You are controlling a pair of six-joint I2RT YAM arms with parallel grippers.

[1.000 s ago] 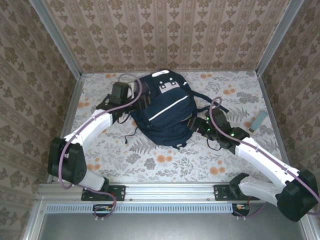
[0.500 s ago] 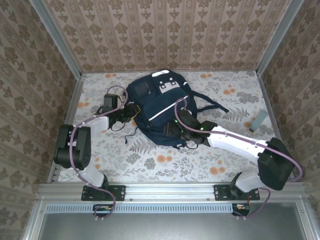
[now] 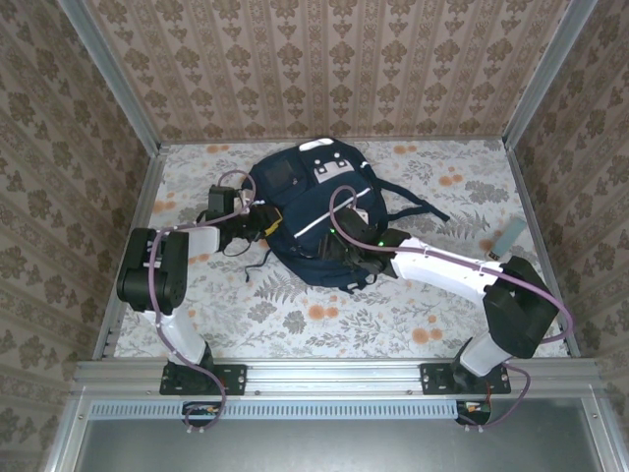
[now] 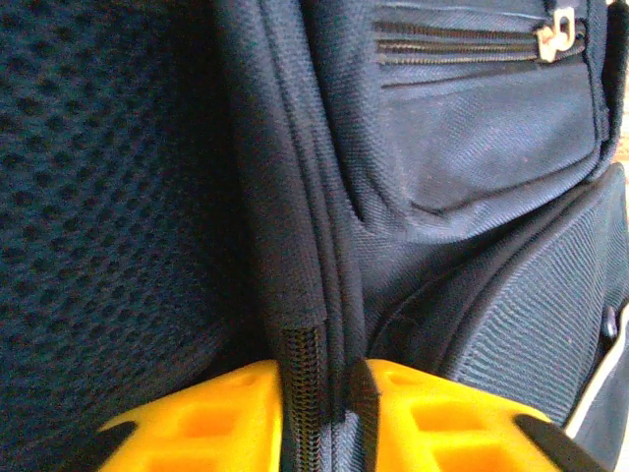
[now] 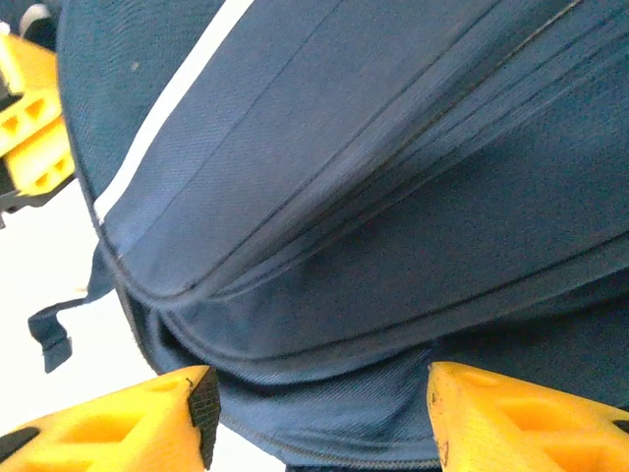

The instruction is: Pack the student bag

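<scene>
While a small pale-blue item [image 3: 508, 239] lies apart at centre right, the student bag [image 3: 300, 202] sits mid-frame on the floral table [image 3: 393, 315]. Left gripper [image 4: 324, 418] pinches the bag's zip seam. Right gripper [image 5: 319, 418] stands open against its lower edge. Patterned wallpaper [image 3: 324, 59] encloses three sides.

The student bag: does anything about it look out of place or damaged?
Nothing looks damaged or spilled. The student bag lies flat, slightly askew, straps trailing right. One small pale item lies apart near the right edge of the table, outside the bag.
</scene>
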